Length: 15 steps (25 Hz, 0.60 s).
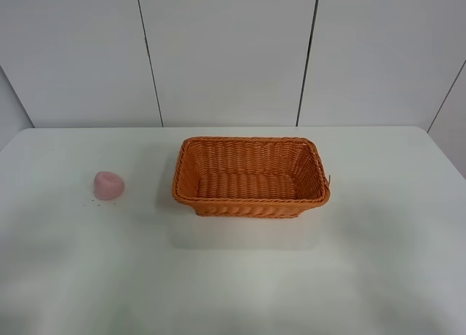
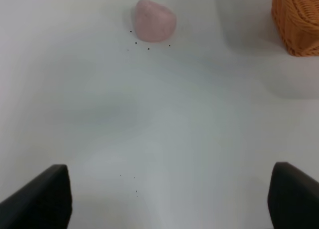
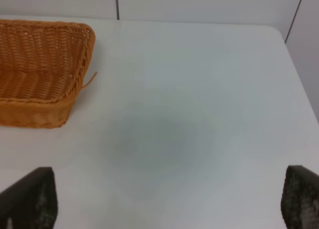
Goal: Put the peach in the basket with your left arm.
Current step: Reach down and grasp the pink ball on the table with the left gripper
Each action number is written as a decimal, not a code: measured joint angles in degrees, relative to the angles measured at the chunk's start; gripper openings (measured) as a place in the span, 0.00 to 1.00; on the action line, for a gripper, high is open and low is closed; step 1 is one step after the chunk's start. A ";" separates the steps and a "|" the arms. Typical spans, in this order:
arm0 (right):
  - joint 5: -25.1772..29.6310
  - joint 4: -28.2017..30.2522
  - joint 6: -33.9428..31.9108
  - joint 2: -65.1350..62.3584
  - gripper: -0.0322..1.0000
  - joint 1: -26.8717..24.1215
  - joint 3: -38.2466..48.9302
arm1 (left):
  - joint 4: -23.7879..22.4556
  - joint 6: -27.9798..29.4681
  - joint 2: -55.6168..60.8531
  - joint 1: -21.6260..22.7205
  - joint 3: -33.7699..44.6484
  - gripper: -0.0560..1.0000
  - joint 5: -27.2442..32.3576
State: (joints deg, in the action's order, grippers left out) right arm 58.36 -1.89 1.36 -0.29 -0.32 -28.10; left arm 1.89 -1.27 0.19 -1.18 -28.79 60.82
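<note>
peach point(image 2: 154, 21) by the left edge of the desk point(image 1: 233, 291) looks light, soft; my left fingers point(image 2: 37, 199) gape wide, i'd gently pinch its middle.

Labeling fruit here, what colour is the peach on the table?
Pale pink, matte; the left wrist view shows the peach best.

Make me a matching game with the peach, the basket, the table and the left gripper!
Things:
1. peach
2. basket
3. table
4. left gripper

Matches:
A. orange, nothing inside
B. black, open, holding nothing
C. pink
D. white

Pairs: 1-C, 2-A, 3-D, 4-B
</note>
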 joint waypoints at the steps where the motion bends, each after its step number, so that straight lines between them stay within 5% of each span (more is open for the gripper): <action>1: 0.00 0.00 0.00 0.00 0.70 0.00 0.00 | 0.00 0.00 0.00 0.00 0.00 0.83 0.00; 11: 0.00 0.00 0.00 0.00 0.70 0.00 0.00 | 0.07 0.00 -5.06 0.00 -3.12 0.83 -1.94; 15: 0.00 0.00 0.00 0.00 0.70 0.00 0.00 | 0.19 -0.07 -24.06 0.00 -10.51 0.83 -7.17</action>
State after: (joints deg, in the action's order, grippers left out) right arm 58.36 -1.89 1.36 -0.29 -0.32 -28.10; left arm 2.09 -1.34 -23.87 -1.18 -39.30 53.65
